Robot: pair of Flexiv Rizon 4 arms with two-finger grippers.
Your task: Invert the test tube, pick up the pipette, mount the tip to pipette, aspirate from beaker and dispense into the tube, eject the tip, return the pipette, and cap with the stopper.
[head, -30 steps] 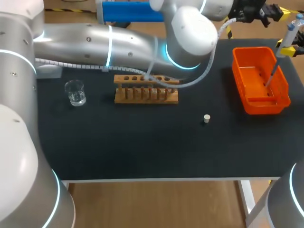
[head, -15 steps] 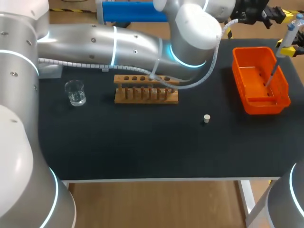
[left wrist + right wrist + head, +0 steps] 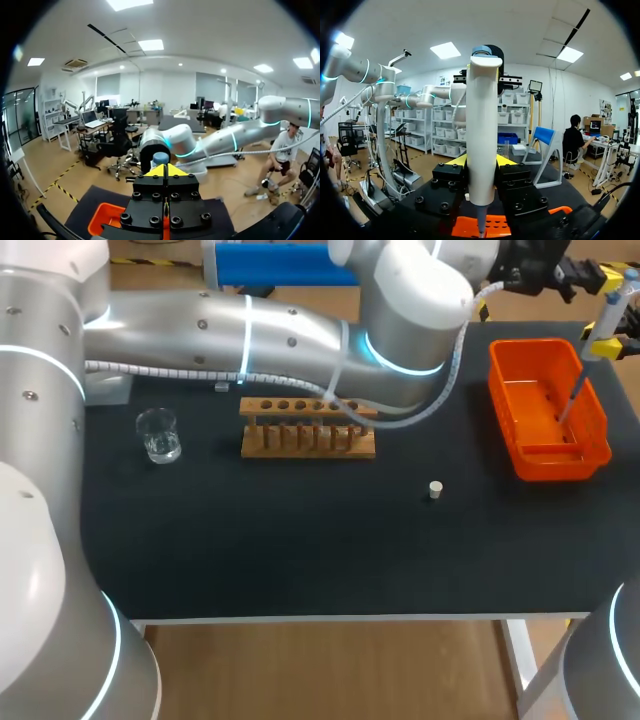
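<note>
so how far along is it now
The pipette is up in the right gripper, jaws shut on it, tip mounted and hanging over the orange bin. Whether the tube got filled isn't visible. Still to do: eject the tip, return the pipette, cap with the stopper lying loose on the table.

Left arm (image 3: 250, 335) extended rightward, left jaws closed, right jaws clamping pipette (image 3: 482, 150)

Matte black table top (image 3: 300, 560). Bright orange plastic bin (image 3: 503, 400). Light-brown wooden tube rack (image 3: 307, 443). Clear glass beaker (image 3: 158, 433). Small off-white stopper (image 3: 435, 489). White plastic pipette (image 3: 482, 135), pale-blue cap. Silver-grey left arm (image 3: 200, 330), glowing cyan rings.
</note>
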